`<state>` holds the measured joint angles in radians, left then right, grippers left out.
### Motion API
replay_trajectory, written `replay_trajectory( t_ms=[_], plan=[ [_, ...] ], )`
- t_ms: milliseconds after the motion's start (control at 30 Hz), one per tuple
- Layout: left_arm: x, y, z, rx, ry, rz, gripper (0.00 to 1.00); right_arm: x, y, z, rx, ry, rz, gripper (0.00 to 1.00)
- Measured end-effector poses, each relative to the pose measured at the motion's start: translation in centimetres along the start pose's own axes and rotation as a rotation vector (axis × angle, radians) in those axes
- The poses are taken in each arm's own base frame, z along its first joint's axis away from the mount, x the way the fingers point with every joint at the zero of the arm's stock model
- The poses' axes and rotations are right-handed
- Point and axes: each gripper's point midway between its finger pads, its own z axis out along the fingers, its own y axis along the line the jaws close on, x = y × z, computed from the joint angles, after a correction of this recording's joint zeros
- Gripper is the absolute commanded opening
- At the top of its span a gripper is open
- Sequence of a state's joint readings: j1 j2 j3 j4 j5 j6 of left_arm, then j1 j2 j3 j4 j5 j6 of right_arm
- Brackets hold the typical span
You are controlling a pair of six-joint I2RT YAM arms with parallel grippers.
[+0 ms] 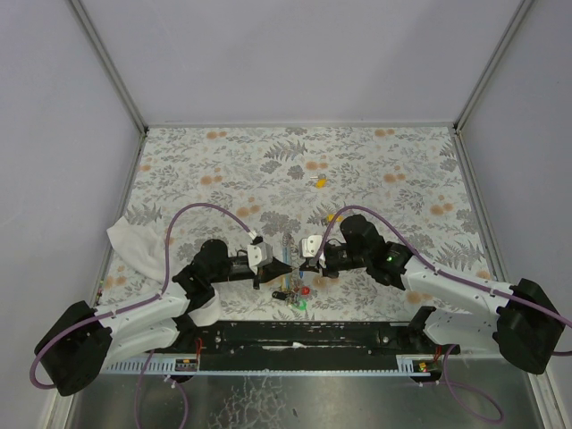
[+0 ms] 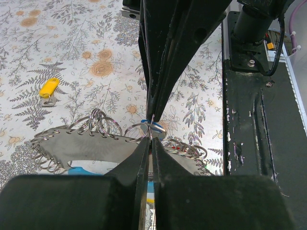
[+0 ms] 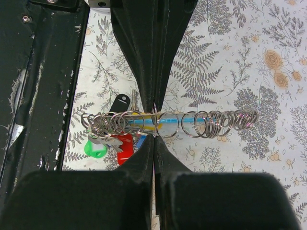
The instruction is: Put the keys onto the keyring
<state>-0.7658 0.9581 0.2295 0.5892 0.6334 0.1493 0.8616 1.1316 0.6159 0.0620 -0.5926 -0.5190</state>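
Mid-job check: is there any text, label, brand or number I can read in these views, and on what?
None can be read.
The yellow stickers on the base rail: too small to read.
The yellow key, black key, red key, green key: heads look blank.
The keyring: no marking shows.

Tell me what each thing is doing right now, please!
Left gripper, shut on a ring of the keyring.
Right gripper, shut on the same keyring.
Keyring, pinched from both sides.
Yellow key, loose on the table, off the keyring.
Red key, bunched at the keyring's end.
Green key, beside the red one.
Black key, there too.
White cloth, crumpled.
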Motion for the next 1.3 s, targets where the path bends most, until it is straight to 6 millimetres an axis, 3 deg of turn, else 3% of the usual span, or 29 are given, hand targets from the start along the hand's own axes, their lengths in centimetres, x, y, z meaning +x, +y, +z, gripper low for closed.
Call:
replay_trajectory(
  t_ms=[1300],
  plan=[
    [0.71, -0.78, 0.16, 0.049, 0.018, -0.017, 0.0, 0.02, 0.98, 0.58, -0.062, -0.019, 0.023, 0.0]
  ],
)
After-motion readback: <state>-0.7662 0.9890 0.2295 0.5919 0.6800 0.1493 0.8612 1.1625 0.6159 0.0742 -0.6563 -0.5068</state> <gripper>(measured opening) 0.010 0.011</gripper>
